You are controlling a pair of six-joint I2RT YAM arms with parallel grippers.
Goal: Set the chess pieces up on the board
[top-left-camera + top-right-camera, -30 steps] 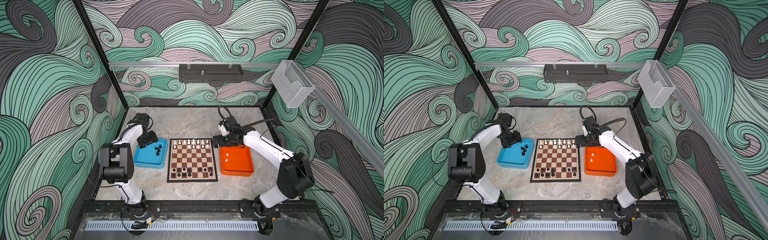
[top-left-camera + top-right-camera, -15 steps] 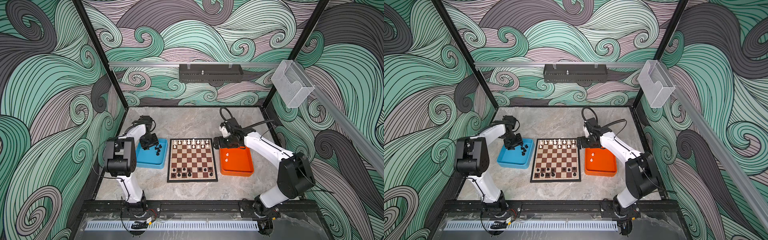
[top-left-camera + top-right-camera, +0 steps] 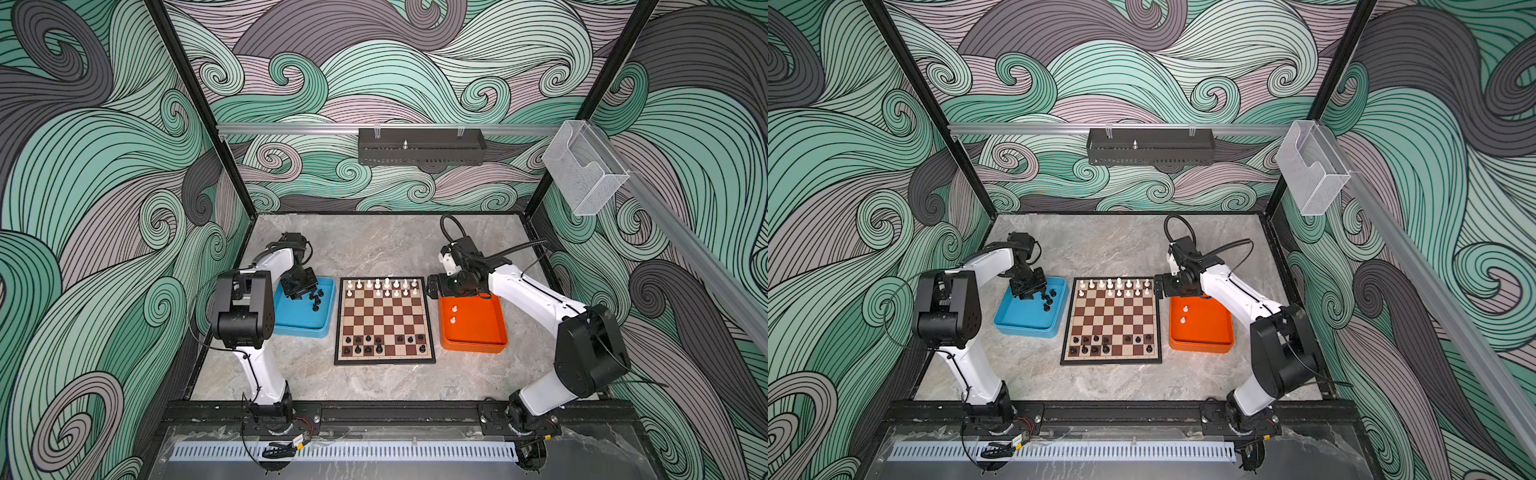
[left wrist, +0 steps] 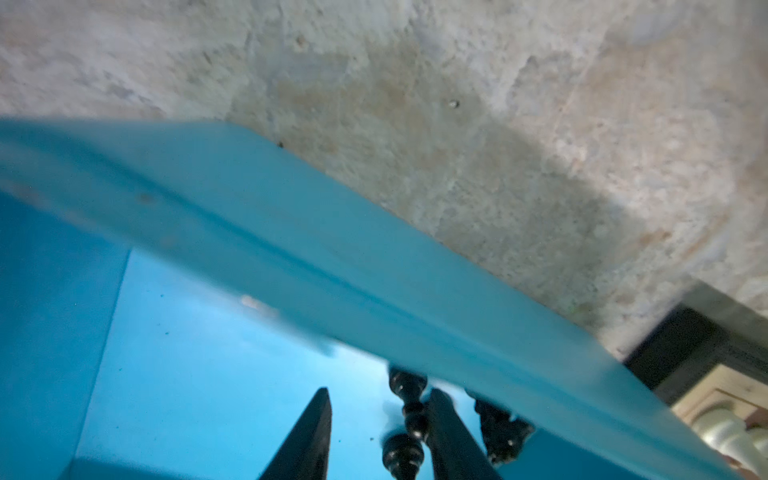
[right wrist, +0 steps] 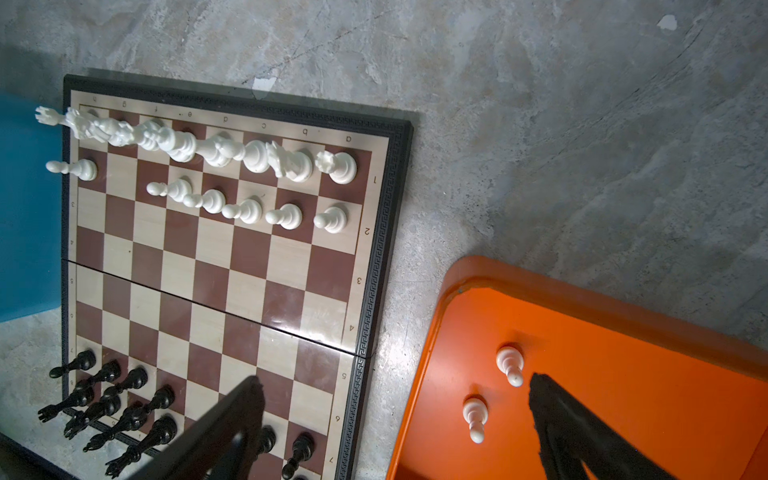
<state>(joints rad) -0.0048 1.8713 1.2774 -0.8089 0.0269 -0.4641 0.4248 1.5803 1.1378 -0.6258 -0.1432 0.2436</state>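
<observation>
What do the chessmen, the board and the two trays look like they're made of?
The white chessmen and black chessmen: likely moulded plastic, glossy, with highlights on their curves. The board: smooth, semi-gloss printed surface, with a glare patch and a fold seam; core unclear. The orange tray and blue tray: probably plastic, satin, uniform colour, rounded rims.

light: bright, even | shadows: soft | glare: sheen on board [image 5: 316, 324] | blur: blue tray [image 4: 291, 249] rim, left wrist view
</observation>
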